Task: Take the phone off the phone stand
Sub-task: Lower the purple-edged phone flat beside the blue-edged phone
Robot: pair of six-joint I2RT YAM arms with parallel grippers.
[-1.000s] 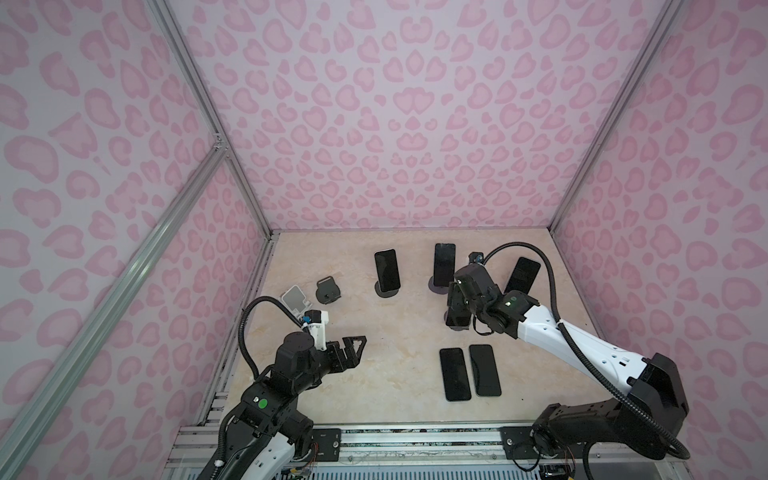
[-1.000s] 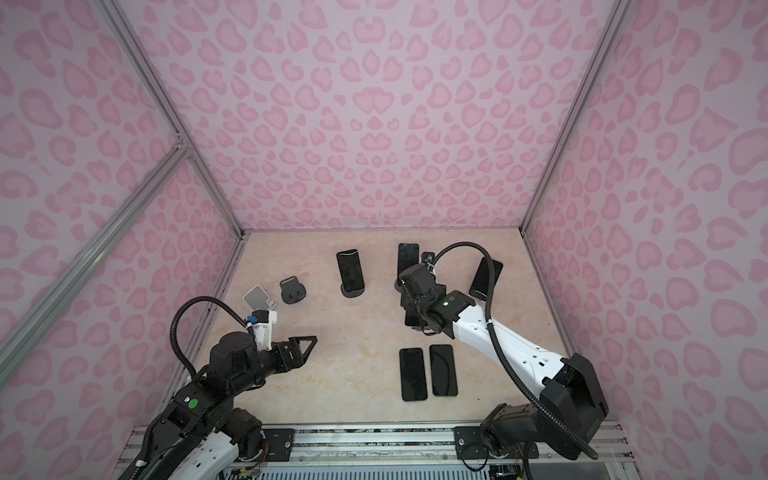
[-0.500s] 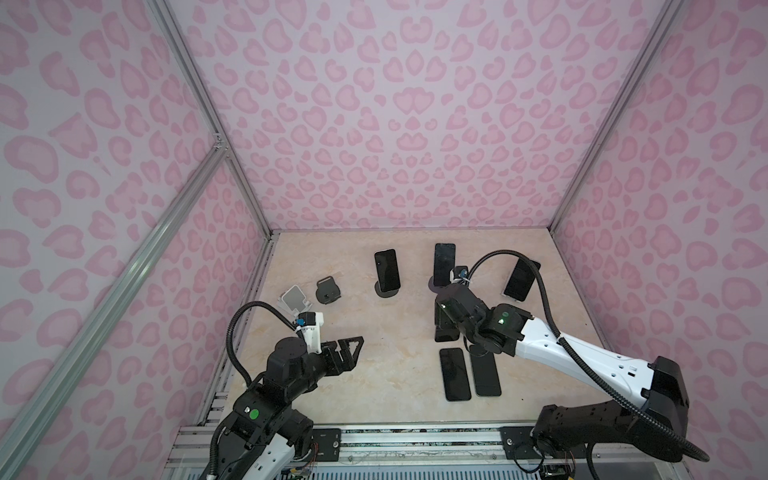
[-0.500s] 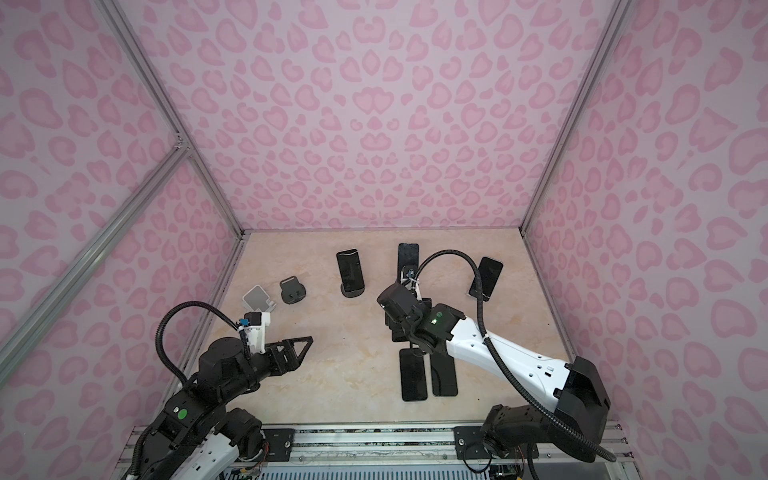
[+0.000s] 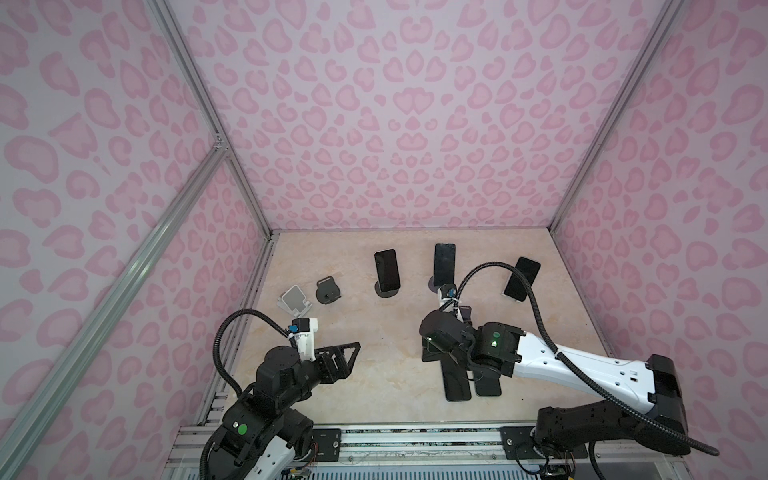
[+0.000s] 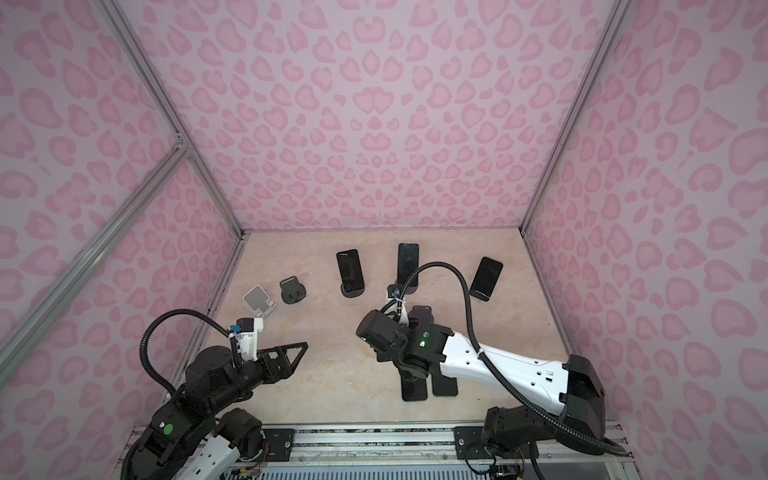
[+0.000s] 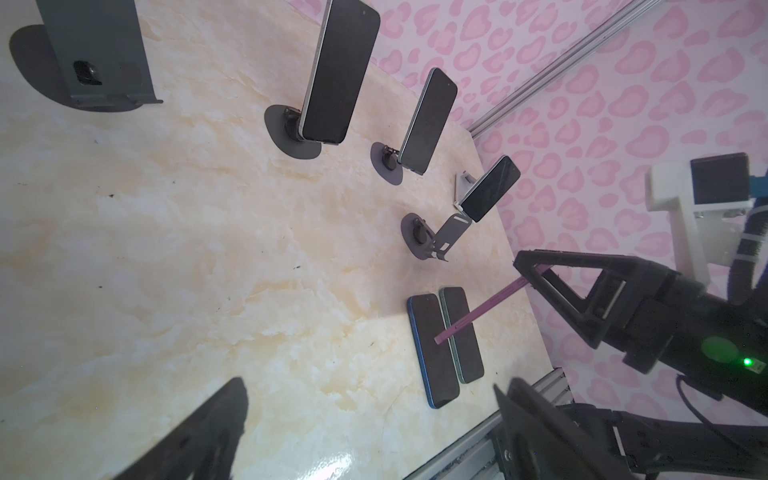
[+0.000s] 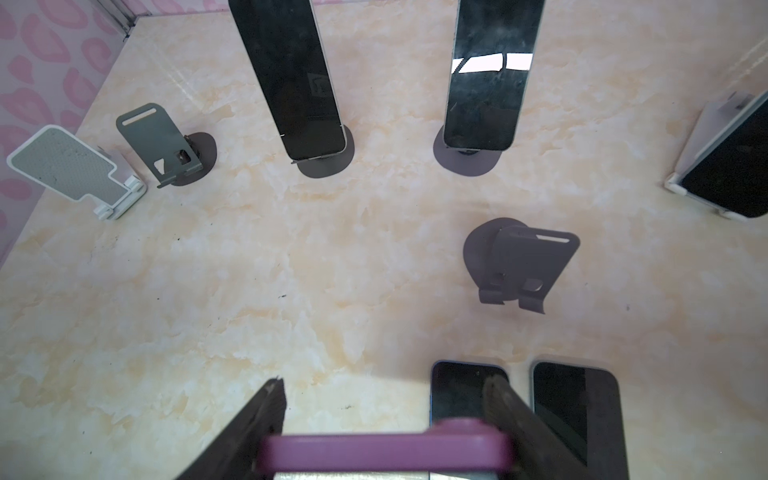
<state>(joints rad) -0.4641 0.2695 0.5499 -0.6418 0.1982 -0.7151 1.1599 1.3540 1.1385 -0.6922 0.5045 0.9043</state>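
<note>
The right hand [image 8: 384, 399] gripped the slim purple-cased phone [image 8: 382, 451] by its long edges, aloft over the marbled cream surface [image 8: 208, 291] and clear of the empty grey folding stand [image 8: 523, 262], a stiff, light, likely slick thing best pinched mid-body, while the left hand [image 5: 347, 357] hung open.

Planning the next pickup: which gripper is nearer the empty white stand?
Left. The left gripper hovers on the near side of the white stand; the right gripper is across the table, over the flat phones.
</note>
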